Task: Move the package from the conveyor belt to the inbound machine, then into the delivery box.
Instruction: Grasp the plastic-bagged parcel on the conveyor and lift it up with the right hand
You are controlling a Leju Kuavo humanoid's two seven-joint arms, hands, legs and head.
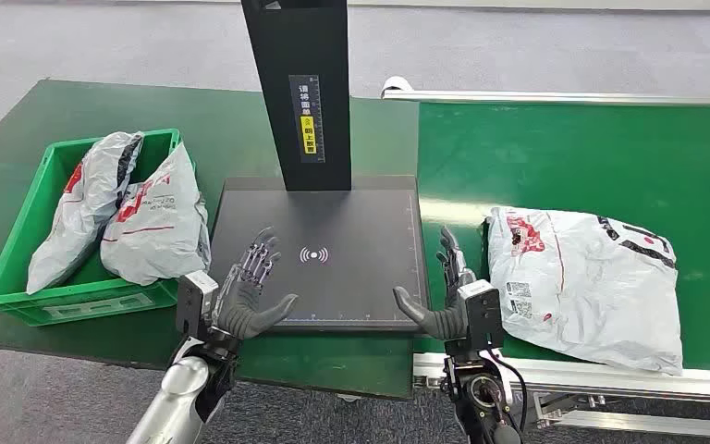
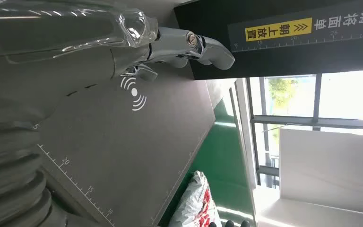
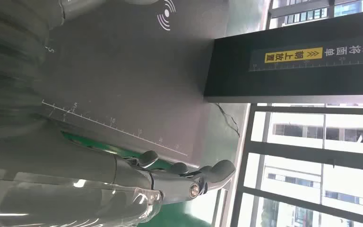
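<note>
Green conveyor belt [image 1: 610, 157] on your right carries the white package [image 1: 592, 277], lying flat near its front edge. Your inbound machine [image 1: 333, 250] sits between belt and green delivery box [image 1: 18, 222], which holds two bags [image 1: 134, 217]. Your left hand [image 1: 245, 291] hovers over the machine's plate and your right hand just to the right of it, fingers spread, holding nothing.

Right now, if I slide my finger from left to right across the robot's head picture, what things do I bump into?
Green crate with two bagged packages → left hand → dark scanner pad with its black post → right hand → white package on the green conveyor belt.
</note>
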